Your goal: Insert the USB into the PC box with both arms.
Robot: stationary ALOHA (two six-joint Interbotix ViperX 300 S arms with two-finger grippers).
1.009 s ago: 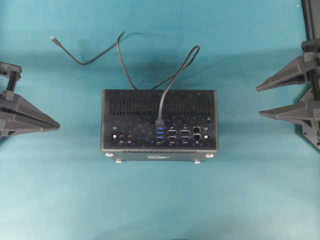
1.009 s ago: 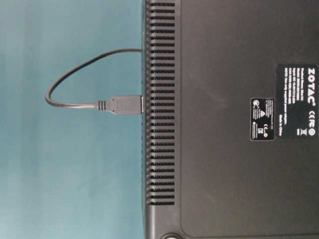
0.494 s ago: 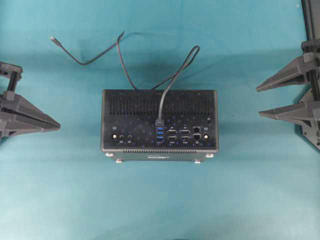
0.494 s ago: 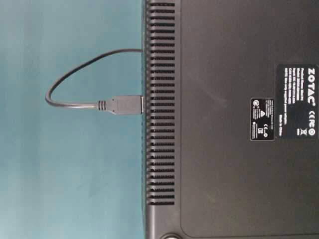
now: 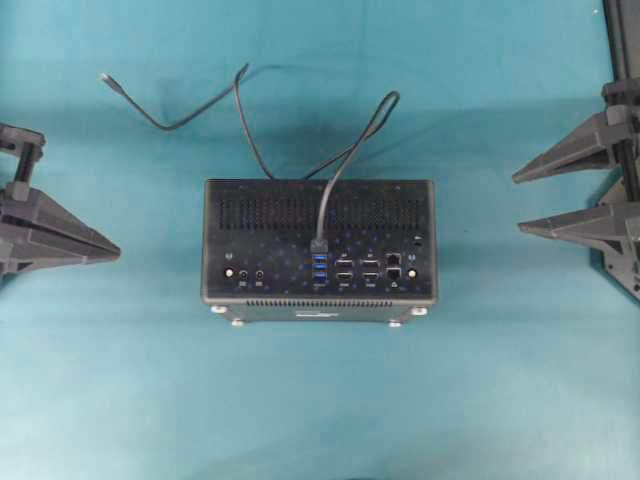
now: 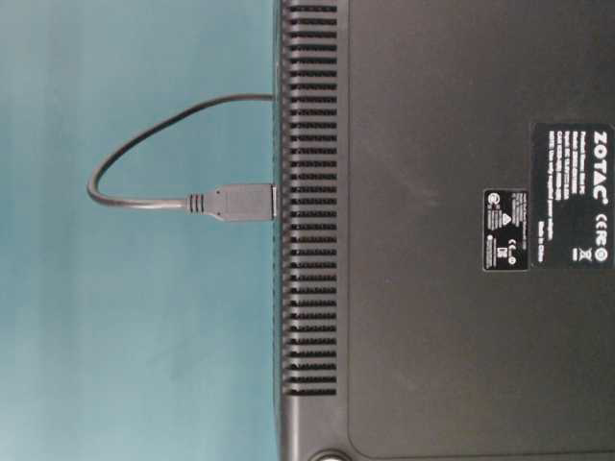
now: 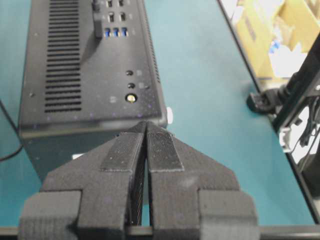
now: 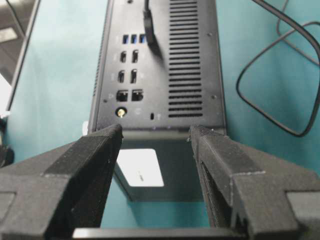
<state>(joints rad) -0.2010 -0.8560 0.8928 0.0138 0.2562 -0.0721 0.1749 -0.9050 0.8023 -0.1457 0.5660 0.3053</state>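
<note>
Overhead: the PC box (image 5: 319,250) is set mid-table (image 5: 320,400), the USB (image 5: 319,245) plugged into its port panel, cable (image 5: 240,110) trailing behind. The left tool (image 5: 112,250) and right tool (image 5: 517,203) are kept well apart from it.

Table-level: the USB (image 6: 242,202) is seated against the box's edge.

Left wrist: fingers (image 7: 122,150) pressed together, empty.

Right wrist: fingers (image 8: 95,150) spread wide, empty.

PC box (image 6: 442,288): cropped (table-level view) | label text (image 6: 577,192): mostly unreadable
</note>
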